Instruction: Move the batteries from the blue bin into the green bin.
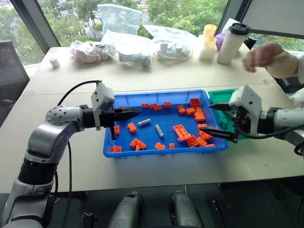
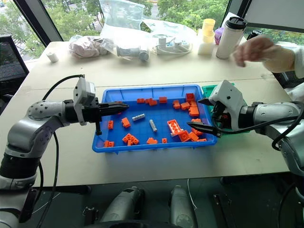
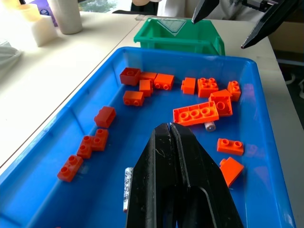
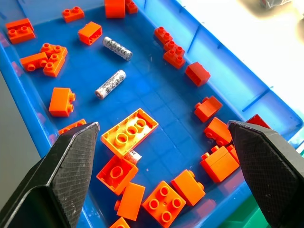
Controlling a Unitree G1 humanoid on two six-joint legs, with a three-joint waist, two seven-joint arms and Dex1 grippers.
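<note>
three slim silver batteries [image 4: 114, 65] lie in the blue bin [image 1: 156, 148]; left end effector [image 1: 137, 112] closed, right end effector [image 1: 221, 121] spread wide.

Head cameras overlook the blue bin [image 1: 164, 147]; wrist cameras view it close.

Office or lab: long table [image 1: 142, 76], big windows [image 1: 180, 12].

Left arm: bent at the elbow, forearm held level.
Left gripper [image 1: 135, 112]: fingers pressed together.
Right arm: reached inward.
Right gripper [image 1: 214, 120]: fingers spread wide, nothing held.
</note>
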